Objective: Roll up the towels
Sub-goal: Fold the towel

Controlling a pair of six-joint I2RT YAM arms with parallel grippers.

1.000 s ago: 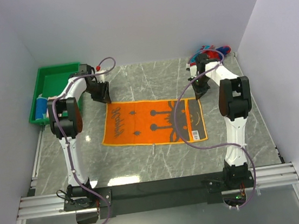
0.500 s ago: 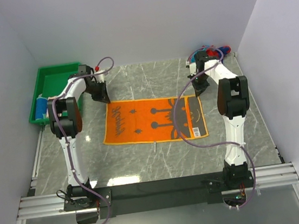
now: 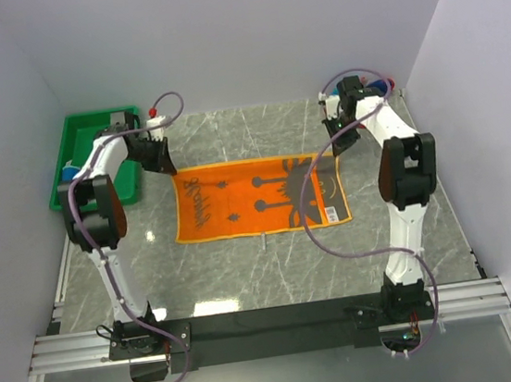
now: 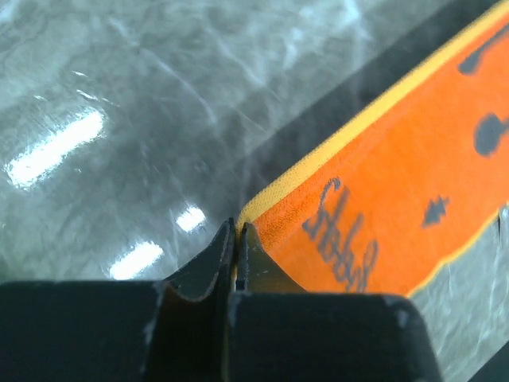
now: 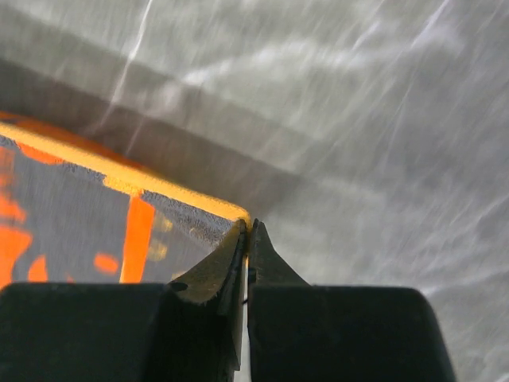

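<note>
Orange towel (image 3: 258, 197) is spread out on the grey marble tabletop (image 3: 275, 272), roughly centre, long side running left to right. It has dark motifs across the middle and dark script lettering toward the left end. The right end carries a grey band and a small white label (image 3: 334, 211) near its near corner.

Left gripper (image 3: 172, 169) is at the towel's far left corner. In the left wrist view the fingers (image 4: 225, 253) are pressed together, with the yellow-edged corner of the towel (image 4: 382, 199) pinched between the tips.

Right gripper (image 3: 337, 151) is at the far right corner. In the right wrist view the fingers (image 5: 266, 259) are likewise closed tight on the corner at the grey-band end (image 5: 87, 223). The towel's far edge runs straight between the two grips.

Purple cable (image 3: 311, 226) from the right arm loops over the right part of the towel.

Green plastic tray (image 3: 90, 137) sits at the far left, beside the left arm, with a blue item (image 3: 69, 174) at its near end. A scrap of red-and-blue cloth (image 3: 388, 84) shows in the far right corner, behind the right arm.
</note>
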